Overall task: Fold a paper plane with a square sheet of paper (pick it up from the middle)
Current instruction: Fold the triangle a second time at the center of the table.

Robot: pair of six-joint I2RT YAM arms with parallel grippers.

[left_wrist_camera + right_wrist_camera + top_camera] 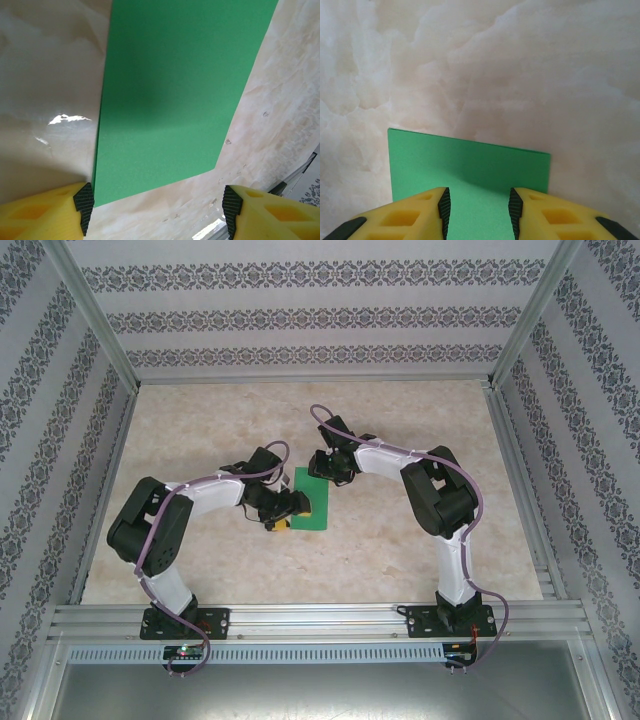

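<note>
Near the middle of the pale marble counter (420,560), the left end effector (281,521) gapes wide at the near-left edge of the flat bright-green sheet of paper (313,504); beyond, the right end effector (325,476) sits over the far edge, fingers (444,206) parted, gripping nothing.

Mid-table the left gripper (284,522) and right gripper (320,475) crowd together over the green sheet (313,506); open tabletop (400,410) stretches far and right, up to the patterned walls (300,320).
</note>
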